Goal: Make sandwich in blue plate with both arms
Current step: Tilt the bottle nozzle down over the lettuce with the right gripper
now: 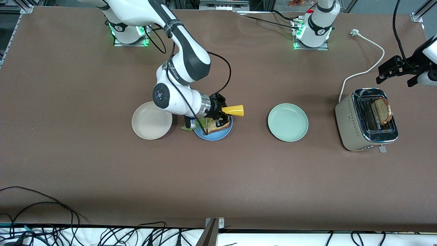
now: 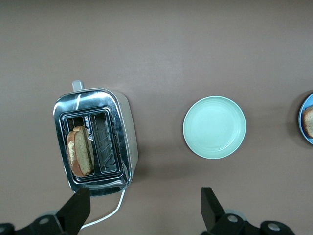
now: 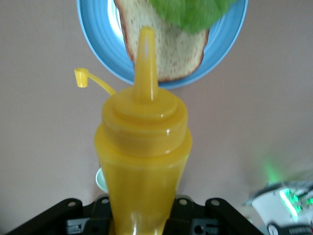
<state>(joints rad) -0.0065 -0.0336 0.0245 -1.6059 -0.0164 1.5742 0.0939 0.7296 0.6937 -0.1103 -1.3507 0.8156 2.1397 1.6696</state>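
The blue plate lies between a cream plate and a mint plate, and holds a bread slice with a green lettuce leaf on it. My right gripper hangs over this plate, shut on a yellow squeeze bottle. In the right wrist view the bottle points its nozzle at the bread and lettuce on the plate. A second bread slice stands in the toaster. My left gripper hovers open above the toaster, holding nothing.
A cream plate lies beside the blue plate toward the right arm's end. A mint plate lies between the blue plate and the toaster. The toaster's white cord runs toward the robot bases.
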